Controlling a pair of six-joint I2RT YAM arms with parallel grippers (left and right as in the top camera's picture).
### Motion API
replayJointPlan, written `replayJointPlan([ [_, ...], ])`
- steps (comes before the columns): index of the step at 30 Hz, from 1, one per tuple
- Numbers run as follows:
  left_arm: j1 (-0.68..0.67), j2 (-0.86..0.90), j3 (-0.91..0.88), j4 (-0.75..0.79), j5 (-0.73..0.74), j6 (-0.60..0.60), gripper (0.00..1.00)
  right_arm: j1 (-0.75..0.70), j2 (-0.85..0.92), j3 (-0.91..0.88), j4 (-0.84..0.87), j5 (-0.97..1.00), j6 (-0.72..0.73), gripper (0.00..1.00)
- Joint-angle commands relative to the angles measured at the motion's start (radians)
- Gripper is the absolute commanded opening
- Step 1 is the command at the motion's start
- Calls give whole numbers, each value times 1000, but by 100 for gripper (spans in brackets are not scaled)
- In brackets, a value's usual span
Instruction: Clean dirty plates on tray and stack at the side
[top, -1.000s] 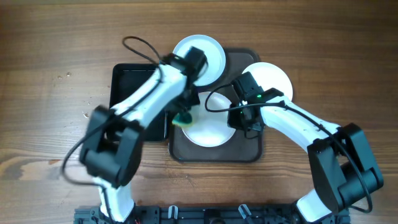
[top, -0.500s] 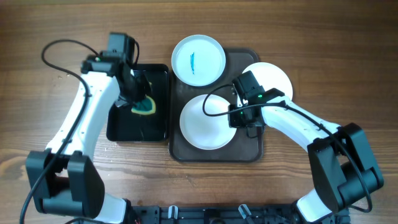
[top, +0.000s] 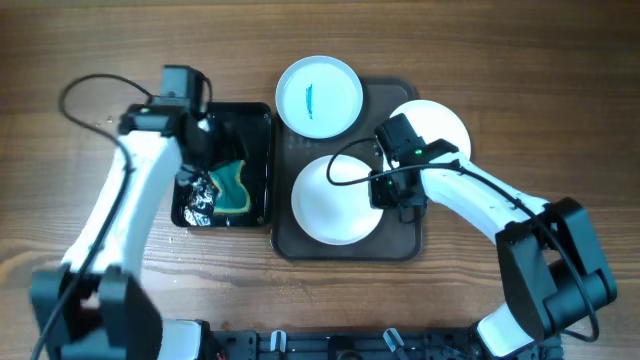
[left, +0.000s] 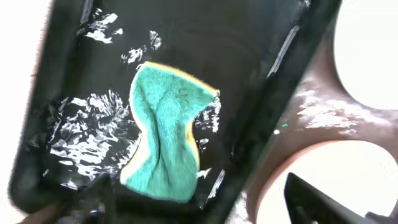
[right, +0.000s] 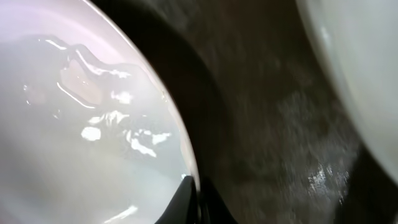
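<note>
Wooden table (top: 520, 60) is carrying a brown tray (top: 400, 245) at centre frame and a black basin (top: 258, 115) of water just left of it. The green sponge (top: 232, 186) is lying loose in the basin, its long axis running roughly top to bottom. The left gripper (top: 197, 165) is hanging right above it, jaws spread and holding nothing, so this arm is by far the nearer one. The right gripper (top: 385, 190) is pinching the right rim of the middle plate (top: 330, 205), which is sitting on the tray and looking wet but clean. The blue-smeared plate (top: 318, 95) is waiting at upper centre, up and to the right of the sponge. A third plate (top: 440, 125) is overhanging the tray's upper right corner.
</note>
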Motion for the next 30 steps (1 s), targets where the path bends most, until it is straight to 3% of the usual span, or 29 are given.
replayJointPlan([
  [1,79,-136,81,-61,24,14,100,-2,-39,81,-77,60,-20,4],
  [8,246,-307,86,-113,23,11,100,5,-85,257,-236,145,-47,4],
  [14,287,-319,86,-126,23,11,100,79,-86,352,-269,322,-99,4],
  [16,287,-319,86,-126,23,11,100,85,-86,357,-266,312,-97,4],
  [21,287,-319,86,-126,23,11,100,91,-86,383,-231,77,-175,4],
  [30,287,-319,86,-126,23,11,100,193,-84,568,-160,190,-175,4],
])
